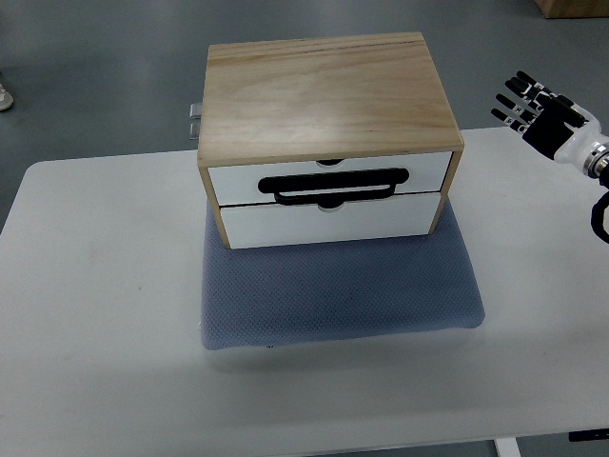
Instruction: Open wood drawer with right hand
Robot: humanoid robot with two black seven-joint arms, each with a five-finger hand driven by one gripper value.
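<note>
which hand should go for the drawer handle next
Right. The right robot hand is the only one in view, raised at the table's right edge beside the drawer box, fingers spread and empty. The black handle faces the robot, untouched, both drawers shut. No left arm shows.

Even, bright overhead light; soft glare on the box (328, 90) top, faint shadow under it, focus sharp throughout.

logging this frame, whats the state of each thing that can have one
upper drawer: shut, flush with the box front
lower drawer: shut
wood drawer box: upright on the blue mat
right hand: raised off to the box's right, fingers spread, holding nothing, clear of the drawers
</note>
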